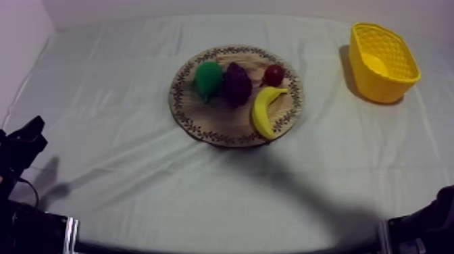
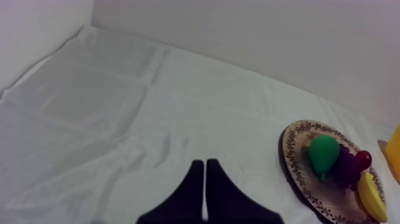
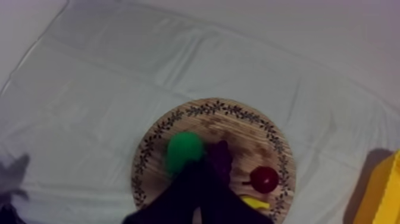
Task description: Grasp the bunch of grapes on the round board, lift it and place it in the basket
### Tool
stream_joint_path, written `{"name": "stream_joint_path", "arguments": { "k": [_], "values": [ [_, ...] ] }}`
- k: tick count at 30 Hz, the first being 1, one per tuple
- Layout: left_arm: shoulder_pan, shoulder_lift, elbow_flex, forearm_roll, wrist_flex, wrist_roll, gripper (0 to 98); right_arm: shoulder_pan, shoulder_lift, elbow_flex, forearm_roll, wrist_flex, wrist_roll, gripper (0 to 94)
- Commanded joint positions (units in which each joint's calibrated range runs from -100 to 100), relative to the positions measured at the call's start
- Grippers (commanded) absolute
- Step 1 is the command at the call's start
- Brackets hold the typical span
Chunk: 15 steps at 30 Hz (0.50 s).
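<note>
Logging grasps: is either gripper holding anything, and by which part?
Nothing held: left gripper and right gripper are shut empty; the bunch of grapes lies on the wooden board.

A lab-like robot test bench: cloth-covered table (image 1: 121, 155), plain pale wall (image 2: 268, 42), black robot arms (image 1: 27, 226) at its edges.

You see your left end effector (image 2: 204, 164) with its two black fingers pressed together as a narrow wedge, nothing between them. It is over the bare cloth of the counter (image 2: 119, 113), well apart from the wooden board (image 2: 296, 132). On the board, the green pear (image 2: 323, 155) stands on the side nearest the end effector. The bunch of grapes (image 2: 345, 171) touches the pear, and the small red fruit (image 2: 363, 159) sits just beyond the grapes. The banana (image 2: 370, 195) lies along the board's rim. The yellow basket (image 2: 394, 152) is just past the board.
</note>
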Motion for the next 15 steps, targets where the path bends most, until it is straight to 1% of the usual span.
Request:
{"name": "stream_joint_path", "arguments": {
  "k": [1, 4, 7, 11, 15],
  "values": [
    [0.0, 0.0, 0.0, 0.00, 0.0, 0.0, 0.1, -0.1, 0.4, -0.1, 0.8, 0.6, -2.8, 0.3],
    [0.0, 0.0, 0.0, 0.00, 0.0, 0.0, 0.1, -0.3, 1.1, -0.8, 1.8, 2.8, -6.2, 0.3],
    [0.0, 0.0, 0.0, 0.00, 0.0, 0.0, 0.1, -0.6, 1.7, -1.4, 2.0, 6.3, -8.9, 0.3],
    [0.0, 0.0, 0.0, 0.00, 0.0, 0.0, 0.1, -0.5, 2.2, -1.7, 0.9, 11.1, -11.6, 0.3],
    [0.0, 0.0, 0.0, 0.00, 0.0, 0.0, 0.1, -0.2, 2.6, -1.3, -0.6, 14.2, -12.6, 0.3]
  ]
}}
